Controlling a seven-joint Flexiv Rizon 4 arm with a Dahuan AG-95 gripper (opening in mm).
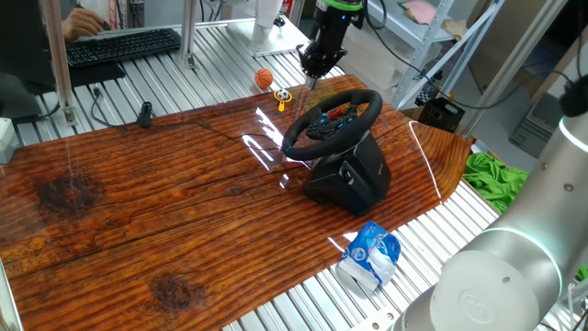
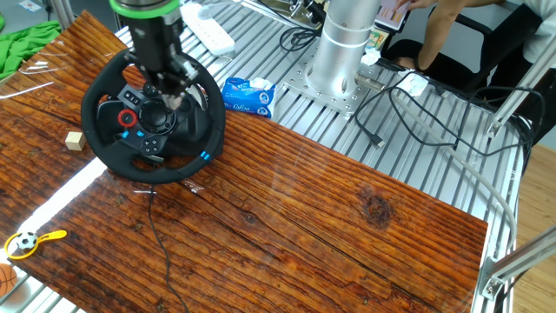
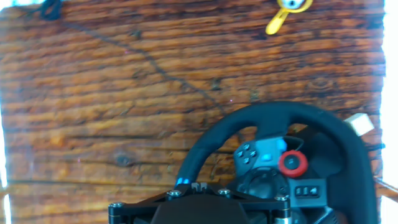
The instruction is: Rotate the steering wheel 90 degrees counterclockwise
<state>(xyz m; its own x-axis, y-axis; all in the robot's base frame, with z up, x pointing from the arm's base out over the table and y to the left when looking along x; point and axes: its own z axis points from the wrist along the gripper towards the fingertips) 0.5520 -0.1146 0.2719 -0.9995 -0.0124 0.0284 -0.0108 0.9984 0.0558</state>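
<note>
Hovering tool [image 1: 312, 81] above steering wheel [image 1: 333, 119], fingertips visible in hand view

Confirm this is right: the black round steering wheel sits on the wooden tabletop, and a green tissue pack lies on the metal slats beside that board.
One detail is wrong: the tissue pack is blue and white, not green. One fixed view shows it on the metal slats beside the wooden tabletop, with the black round steering wheel sitting on that board as you said.
</note>
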